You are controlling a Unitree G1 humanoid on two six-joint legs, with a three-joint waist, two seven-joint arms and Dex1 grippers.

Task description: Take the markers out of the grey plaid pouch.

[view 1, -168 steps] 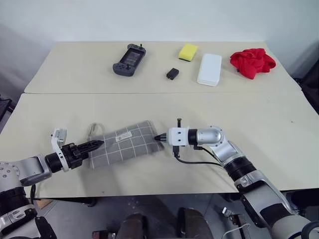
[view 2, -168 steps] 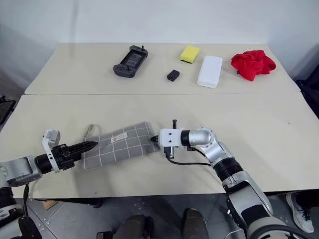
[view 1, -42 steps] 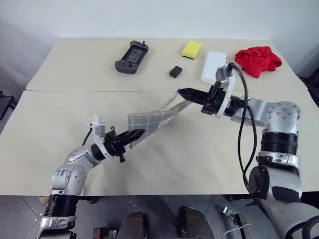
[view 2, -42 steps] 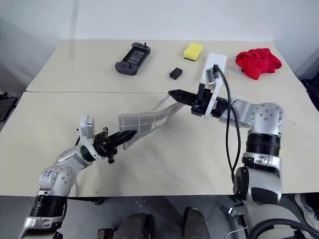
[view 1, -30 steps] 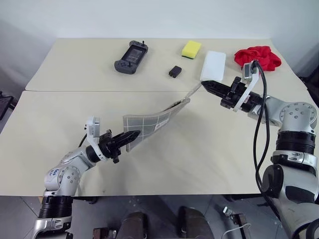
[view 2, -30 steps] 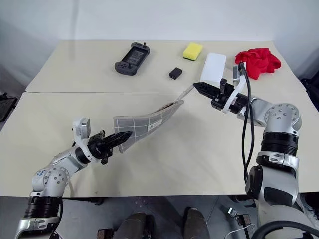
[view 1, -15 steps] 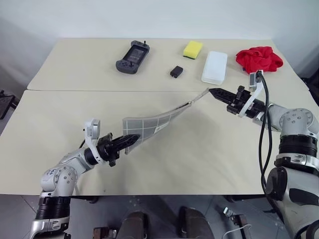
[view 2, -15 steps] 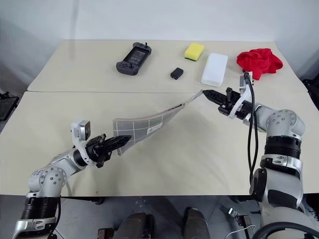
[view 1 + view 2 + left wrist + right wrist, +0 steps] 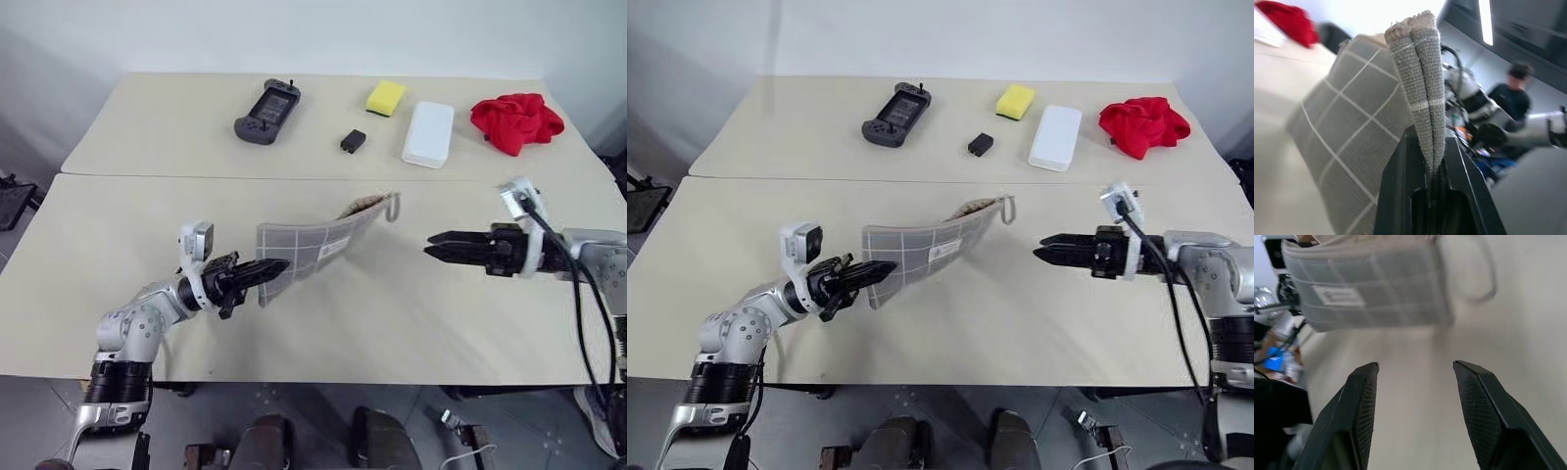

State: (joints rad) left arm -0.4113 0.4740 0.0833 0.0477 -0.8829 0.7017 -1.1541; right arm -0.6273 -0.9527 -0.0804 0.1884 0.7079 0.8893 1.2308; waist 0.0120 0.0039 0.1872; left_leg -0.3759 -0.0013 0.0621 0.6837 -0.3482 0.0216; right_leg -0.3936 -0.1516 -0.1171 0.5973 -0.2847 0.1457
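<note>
Fingers of the left gripper (image 9: 266, 266) are pinching one end of the grey plaid pouch (image 9: 315, 238) tight. The pouch is hanging in the air over the middle of the front table (image 9: 88, 235), with its open end and zip cord (image 9: 393, 208) pointing up toward the back. The markers are not showing; my guess is they are inside.

The right gripper (image 9: 436, 251) is sitting apart from the pouch, toward the right edge, with its two fingers spread and nothing between them.

To do this step well, I think the left gripper should be holding its end steady, so the open end is staying up and the right gripper can reach in and take the markers out.

Room is good. The front table under the pouch is bare, so markers put down there should be staying on it. The game controller (image 9: 265, 99), small black block (image 9: 353, 141), yellow sponge (image 9: 385, 97), white box (image 9: 428, 134) and red cloth (image 9: 516, 121) are lying well apart on the back table.
</note>
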